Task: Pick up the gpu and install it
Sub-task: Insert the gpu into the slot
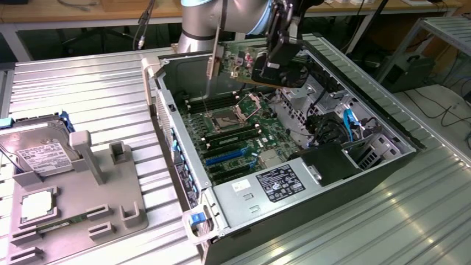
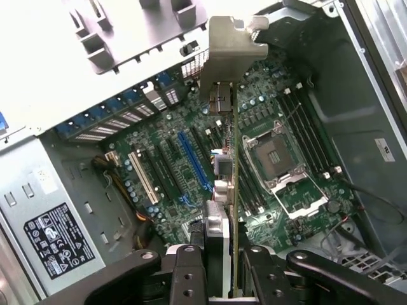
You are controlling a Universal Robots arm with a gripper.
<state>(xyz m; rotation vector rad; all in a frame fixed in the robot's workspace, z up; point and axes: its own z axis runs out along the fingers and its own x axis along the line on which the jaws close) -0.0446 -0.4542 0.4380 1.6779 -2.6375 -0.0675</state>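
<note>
My end effector (image 2: 219, 260) is clamped on the gpu (image 2: 233, 165), a finger pressing each face of the card. I see the card edge-on, with its silver bracket (image 2: 224, 47) at the far end. It hangs in the air above the motherboard (image 2: 159, 165), inside the open computer case (image 1: 383, 118). The case lies on the table (image 1: 88, 77). A hard drive (image 1: 41, 152) sits well apart in a gray holder (image 1: 96, 187).

Silver-grey arm (image 1: 200, 25) with pale blue joint cap, black gripper (image 2: 222, 270) with screwed linkages
</note>
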